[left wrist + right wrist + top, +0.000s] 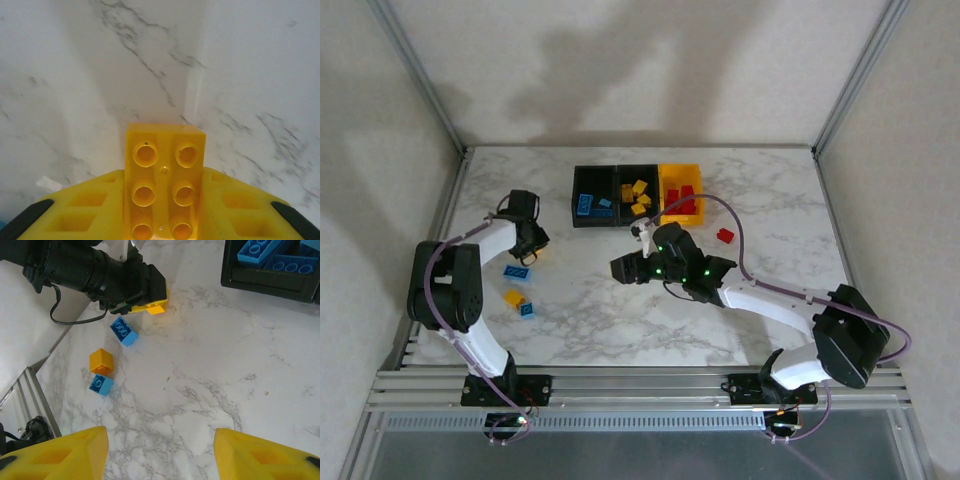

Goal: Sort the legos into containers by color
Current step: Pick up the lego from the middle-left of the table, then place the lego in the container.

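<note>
1 yellow lego (165, 150) clamped in left gripper (163, 200) | right gripper (160, 440) spread

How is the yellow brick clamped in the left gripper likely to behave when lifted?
The yellow brick looks like rigid moulded plastic, so it probably won't flex. It sits small within the left gripper, so it is likely light. Its surface looks smooth and shiny, so it might slip or twist if the grip is off-centre.
</note>
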Motion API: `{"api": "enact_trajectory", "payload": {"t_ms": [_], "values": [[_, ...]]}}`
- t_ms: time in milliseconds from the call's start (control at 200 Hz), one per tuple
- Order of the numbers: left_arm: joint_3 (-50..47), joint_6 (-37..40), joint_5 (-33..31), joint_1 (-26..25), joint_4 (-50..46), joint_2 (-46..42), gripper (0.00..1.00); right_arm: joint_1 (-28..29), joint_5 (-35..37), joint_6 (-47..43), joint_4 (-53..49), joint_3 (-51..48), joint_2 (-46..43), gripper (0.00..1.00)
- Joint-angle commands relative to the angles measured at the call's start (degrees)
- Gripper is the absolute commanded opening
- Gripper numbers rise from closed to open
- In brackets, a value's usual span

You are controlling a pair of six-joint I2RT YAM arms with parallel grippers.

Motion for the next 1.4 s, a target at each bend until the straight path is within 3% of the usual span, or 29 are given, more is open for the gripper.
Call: {"api": "enact_trajectory", "payload": {"t_ms": [0,295,686,1056,1392], "values": [[2.6,-0.1,-0.5,-3.9,-2.9,-3.8,0.28,-2.4,1.0,1.3,-0.6,-1.7,-3.6,0.58],[10.3,-4.3,0.0,-15.0,-4.0,-4.8,0.28,-8.3,4.6,2.4,-6.0,-3.9,-10.3,0.58],[33.5,-5.3,-0.5,-26.3,-6.8,11.0,0.28,-10.8,7.8,6.0,-8.4,-8.1,-16.2,0.58],[52.8,-4.3,-3.3,-27.5,-12.6,28.1,0.28,-11.2,9.2,6.3,-10.7,-9.8,-20.4,0.58],[63.8,-3.1,-6.8,-27.3,-17.5,36.2,0.41,-11.7,8.6,6.1,-11.0,-9.7,-20.9,0.58]]}}
